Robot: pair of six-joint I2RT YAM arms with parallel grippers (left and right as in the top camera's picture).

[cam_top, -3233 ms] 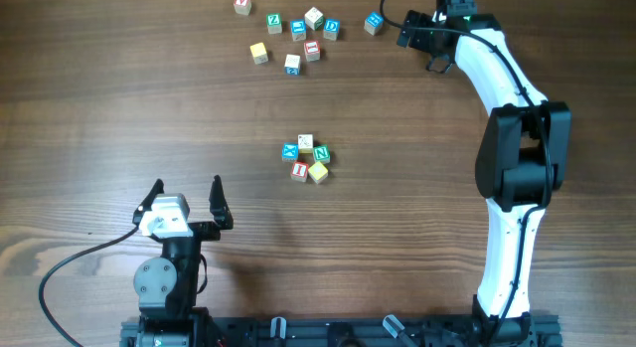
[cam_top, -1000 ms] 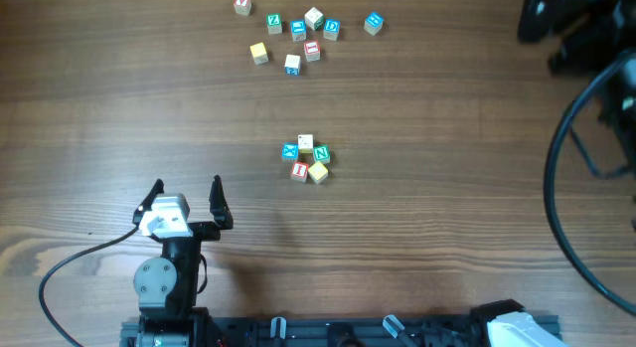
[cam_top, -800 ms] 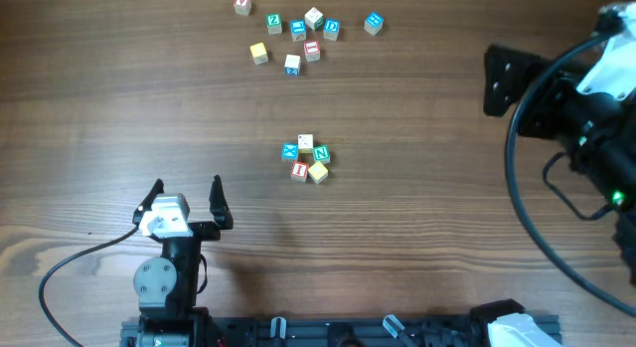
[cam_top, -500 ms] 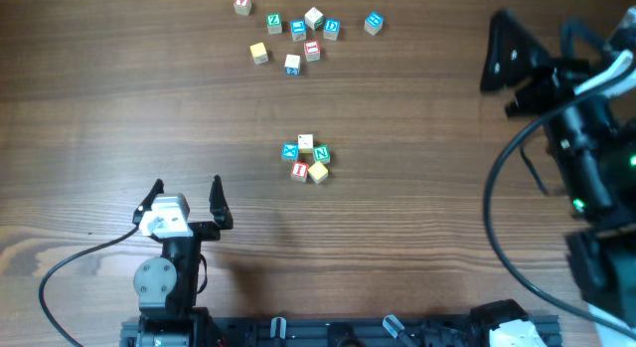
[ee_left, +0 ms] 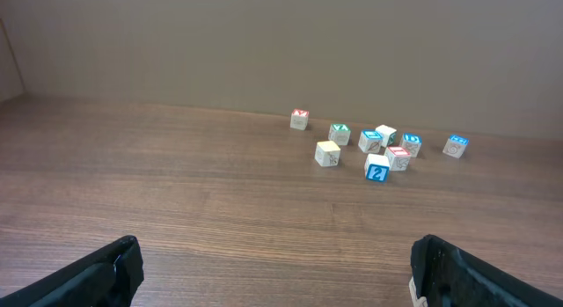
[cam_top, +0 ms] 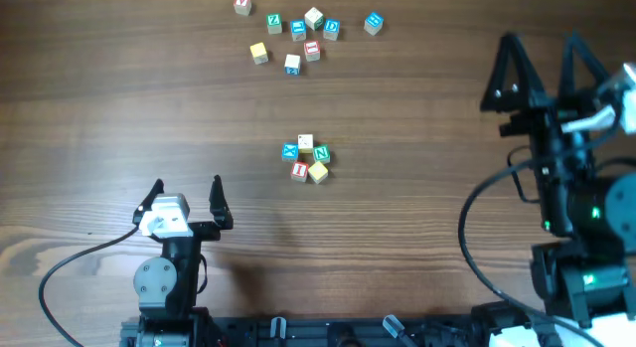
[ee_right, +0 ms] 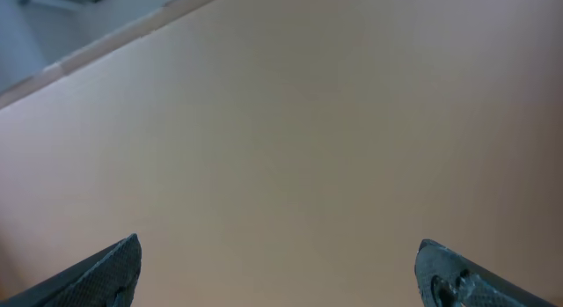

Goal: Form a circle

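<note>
Wooden cube circle (cam_top: 306,159) sits tight at mid table (cam_top: 119,108), left gripper (cam_top: 187,185) & right gripper (cam_top: 541,41) both splayed, empty, well apart; any stray pass thru could knock it open.

Looks like a robotics lab rig, not anybody's home. A left arm (cam_top: 164,277) and a right arm (cam_top: 574,218) sit by a black rail (cam_top: 298,332) at the edge of a wood-grain bench (cam_top: 119,118). A black cable (cam_top: 70,262) trails off, the wall (ee_left: 264,43) is plain tan, and the props are toy letter cubes (cam_top: 298,30).
</note>
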